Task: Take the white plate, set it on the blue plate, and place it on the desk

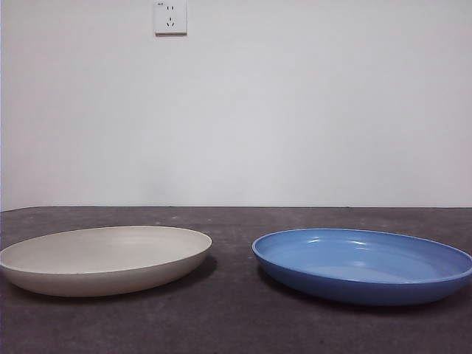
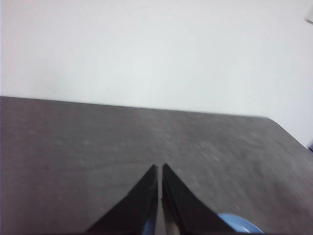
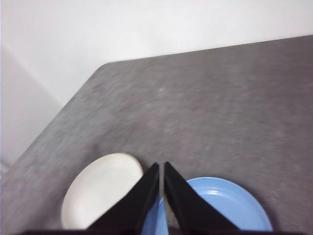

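The white plate (image 1: 107,258) lies flat on the desk (image 1: 236,324) at the left in the front view. The blue plate (image 1: 363,264) sits beside it at the right, a gap between them. Both plates also show in the right wrist view, white plate (image 3: 100,188) and blue plate (image 3: 225,203), far below my right gripper (image 3: 161,164), which is shut and holds nothing. My left gripper (image 2: 159,166) is shut too, high over bare desk, with a sliver of the blue plate (image 2: 237,224) at the frame's edge. Neither gripper appears in the front view.
A white wall with a power socket (image 1: 170,18) stands behind the desk. The desk's far edge (image 2: 146,106) and a rounded corner (image 3: 105,66) show in the wrist views.
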You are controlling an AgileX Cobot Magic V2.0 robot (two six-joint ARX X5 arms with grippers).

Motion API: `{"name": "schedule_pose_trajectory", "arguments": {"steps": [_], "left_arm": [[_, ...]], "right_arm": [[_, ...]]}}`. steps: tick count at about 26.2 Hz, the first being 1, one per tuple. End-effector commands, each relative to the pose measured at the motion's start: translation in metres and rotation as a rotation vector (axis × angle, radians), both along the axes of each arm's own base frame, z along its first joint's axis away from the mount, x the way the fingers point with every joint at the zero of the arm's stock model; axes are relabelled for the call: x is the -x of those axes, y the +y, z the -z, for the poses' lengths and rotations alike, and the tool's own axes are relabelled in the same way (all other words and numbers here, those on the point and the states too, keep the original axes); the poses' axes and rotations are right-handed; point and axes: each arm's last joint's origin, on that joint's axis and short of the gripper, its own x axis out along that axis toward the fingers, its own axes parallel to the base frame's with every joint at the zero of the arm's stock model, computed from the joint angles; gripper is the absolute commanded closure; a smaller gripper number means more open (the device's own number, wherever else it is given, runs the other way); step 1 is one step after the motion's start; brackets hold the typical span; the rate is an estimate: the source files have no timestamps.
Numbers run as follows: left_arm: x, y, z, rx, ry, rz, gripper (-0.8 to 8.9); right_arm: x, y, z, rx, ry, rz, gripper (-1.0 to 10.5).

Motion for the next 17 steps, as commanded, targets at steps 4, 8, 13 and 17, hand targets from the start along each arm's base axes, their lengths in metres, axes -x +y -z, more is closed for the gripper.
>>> {"name": "schedule_pose_trajectory", "arguments": {"steps": [4,8,13,17], "left_arm": [[0.005,-0.012,-0.008,0.000,-0.026,0.125,7.97],[0.008,-0.017,-0.008,0.007,-0.026,0.206,7.94],[0.011,-0.019,-0.005,0.011,0.015,0.299,7.80],[0.013,-0.020,0.001,-0.001,0.070,0.346,7.02]], "right_arm": [[0.003,0.008,-0.006,0.092,-0.084,-0.100,9.4],[0.005,0.008,-0.003,0.097,-0.060,-0.123,9.4],[0.009,0.007,-0.001,0.102,-0.034,-0.129,9.4],[0.009,0.007,0.000,0.119,-0.042,-0.138,9.3]]}}
